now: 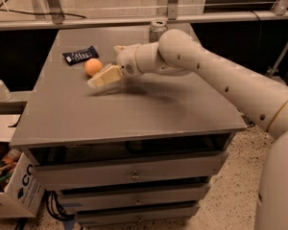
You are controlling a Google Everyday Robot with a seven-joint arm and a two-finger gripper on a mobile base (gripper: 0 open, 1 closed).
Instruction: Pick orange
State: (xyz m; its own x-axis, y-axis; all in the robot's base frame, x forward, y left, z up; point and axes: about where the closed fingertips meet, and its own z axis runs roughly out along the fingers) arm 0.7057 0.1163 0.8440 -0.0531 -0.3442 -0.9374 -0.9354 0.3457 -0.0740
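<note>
Claw (pixel 104 76) is hovering just beside the orange (pixel 93 66).
Approach step; its opening can't be told; next move is calling for straddling the fruit.

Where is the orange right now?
In the camera view, the orange sits left of centre on the tabletop, just in front of the dark snack wrapper, with the gripper close beside it.

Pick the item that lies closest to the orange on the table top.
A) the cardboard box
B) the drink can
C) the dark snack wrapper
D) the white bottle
C: the dark snack wrapper lies just behind the orange on the table; the gripper is close beside the orange, on its right side.
</note>
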